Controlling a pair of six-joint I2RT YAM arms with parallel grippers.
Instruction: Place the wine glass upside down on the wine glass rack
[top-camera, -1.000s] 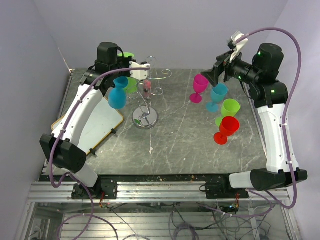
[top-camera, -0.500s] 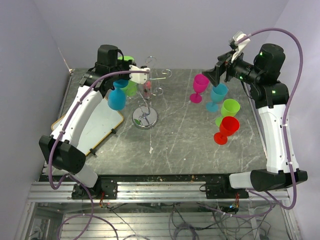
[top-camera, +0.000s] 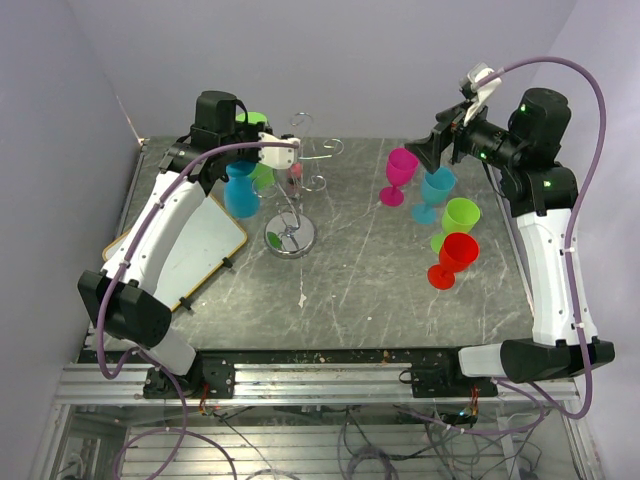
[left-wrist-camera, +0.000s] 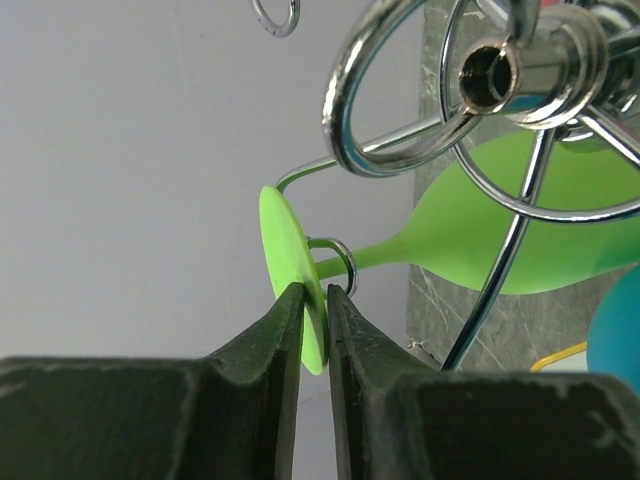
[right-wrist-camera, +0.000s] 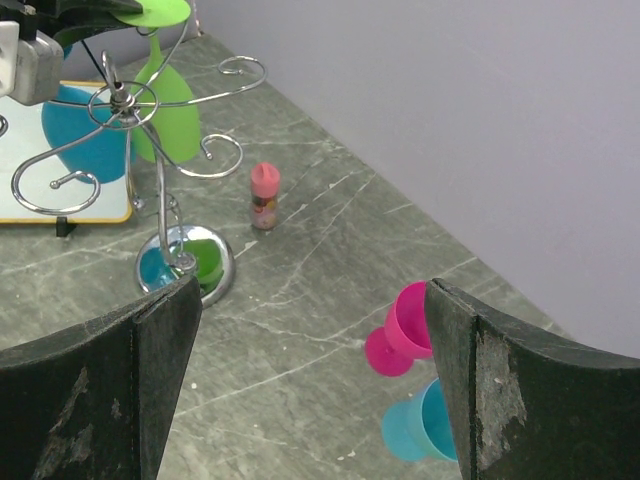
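Note:
The silver wine glass rack (top-camera: 292, 200) stands on its round disc base (top-camera: 290, 238) at the back left. A green wine glass (top-camera: 262, 172) hangs upside down from it, its stem inside a curled arm end (left-wrist-camera: 340, 265). My left gripper (top-camera: 256, 124) is just opening on the glass's green foot (left-wrist-camera: 290, 260), with both jaws still around the disc's edge; it also shows in the left wrist view (left-wrist-camera: 313, 300). A blue wine glass (top-camera: 240, 190) hangs upside down beside it. My right gripper (top-camera: 430, 150) is open and empty, high above the pink glass (right-wrist-camera: 405, 330).
Pink (top-camera: 399, 172), blue (top-camera: 436, 190), green (top-camera: 460, 215) and red (top-camera: 455, 256) glasses stand in a group at the right. A small pink bottle (right-wrist-camera: 264, 195) stands behind the rack. A white board with a yellow rim (top-camera: 205, 245) lies at the left.
The hanging blue glass has swung from tilted to nearly upright. My left gripper has barely moved, with the green foot in it. The right arm has barely moved.

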